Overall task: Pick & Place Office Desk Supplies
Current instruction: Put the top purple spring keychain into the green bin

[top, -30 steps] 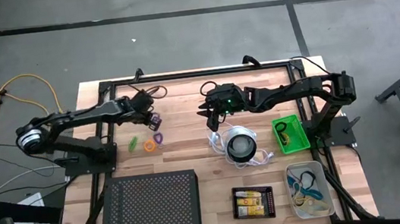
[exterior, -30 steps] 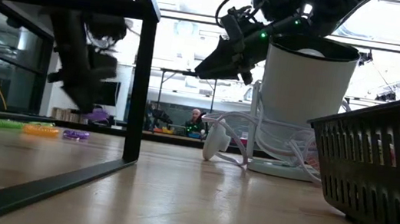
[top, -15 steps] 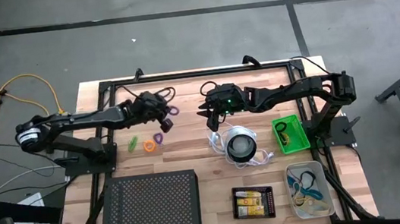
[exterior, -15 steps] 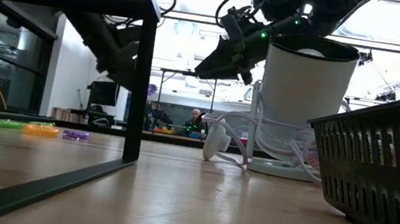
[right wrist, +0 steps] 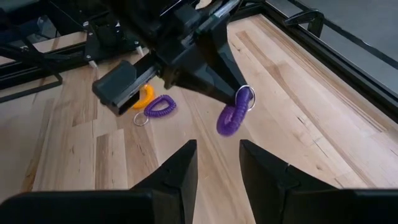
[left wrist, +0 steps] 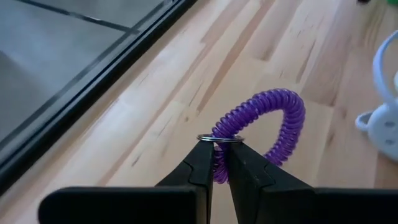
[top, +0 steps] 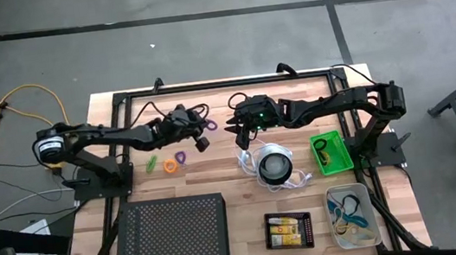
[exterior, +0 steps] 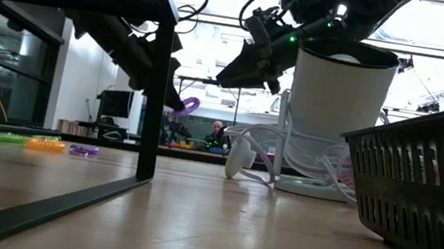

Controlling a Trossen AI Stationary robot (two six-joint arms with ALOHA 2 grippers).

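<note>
Left gripper (left wrist: 216, 163) carried purple loop (left wrist: 267, 124) rightward | table loops (top: 168, 162): three

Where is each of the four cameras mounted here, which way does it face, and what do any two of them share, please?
High view: overhead, looking straight down at the table; both arms show.
Low view: at tabletop height, looking level across; arms enter from above.
Left wrist view: on the left arm, looking past the left hand, shut on the held purple coil.
Right wrist view: on the right arm, looking past the open right hand toward the left arm.
Shared: both wrist views show the held purple coil.
</note>
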